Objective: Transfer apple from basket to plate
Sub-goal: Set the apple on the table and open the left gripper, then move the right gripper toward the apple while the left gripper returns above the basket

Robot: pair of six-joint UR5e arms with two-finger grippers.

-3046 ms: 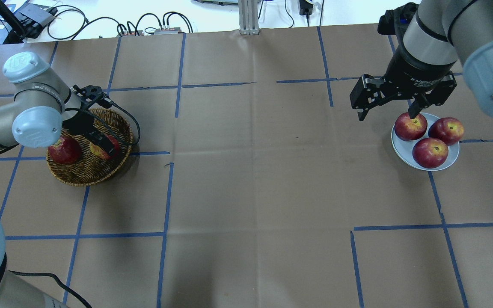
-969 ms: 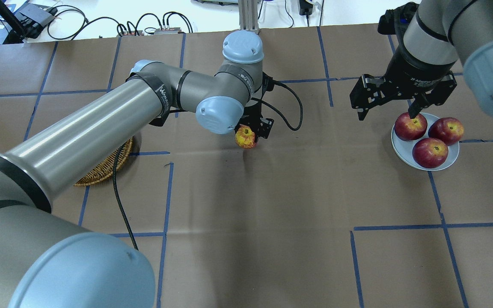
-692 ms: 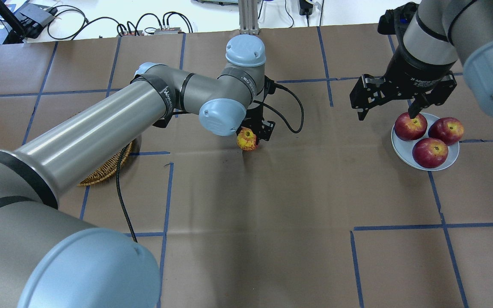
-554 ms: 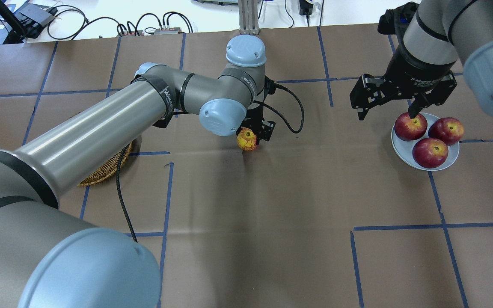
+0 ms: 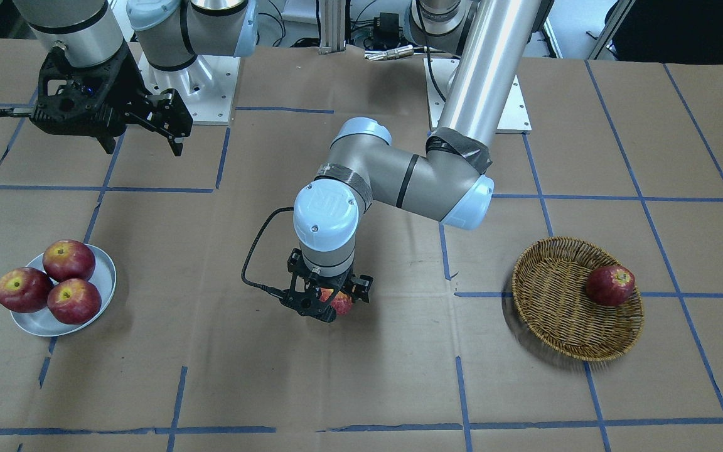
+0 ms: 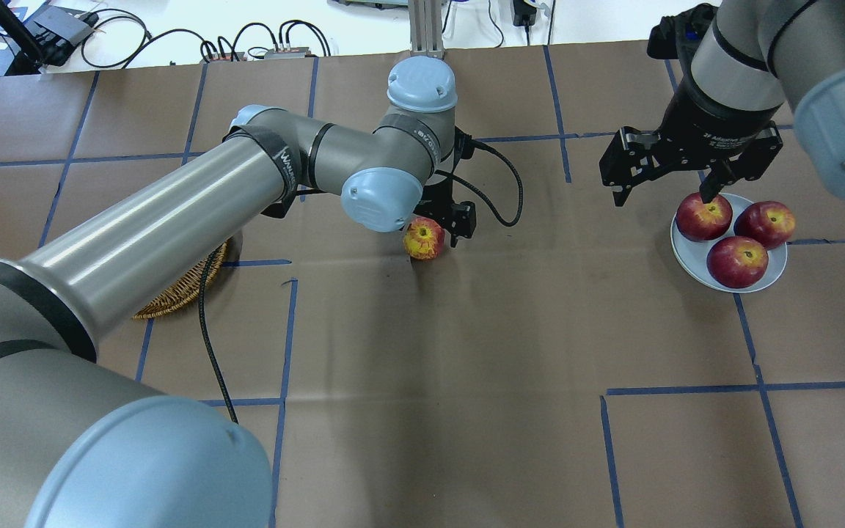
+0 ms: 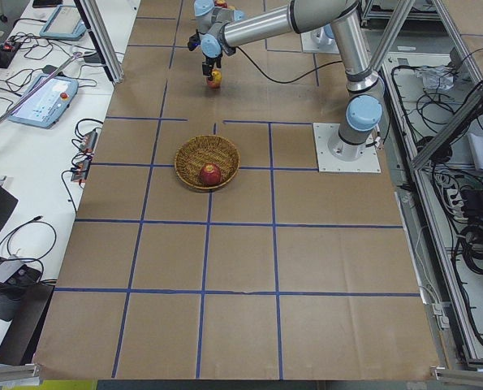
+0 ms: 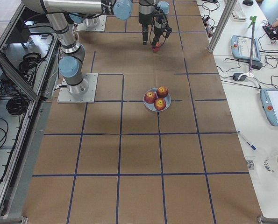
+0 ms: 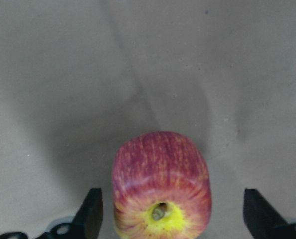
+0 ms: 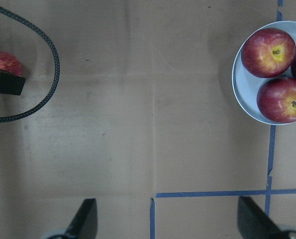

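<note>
Resting, as far as we can tell, on the brown paper table cover [image 6: 422, 367] at mid-table, the pinkish-red streaked apple [image 9: 160, 181] turns its yellow-green stem hollow toward our left wrist camera. Our left gripper [image 5: 329, 300] straddles it with its fingers [image 9: 92, 211] spread wide, clear of the skin on both sides, so nothing pinches the fruit. We judge this a halfway drop. The spot lies between the wicker basket [image 5: 553, 314], well off on our left and holding one darker crimson apple [image 5: 610, 284], and the grey-white plate [image 5: 34, 321], well off on our right. Our right gripper [image 6: 663, 187] hangs spread and empty above the table near the plate, placed to come for the apple. Three deep-red apples [image 5: 73, 300] crowd the plate, so free room looks scarce.
</note>
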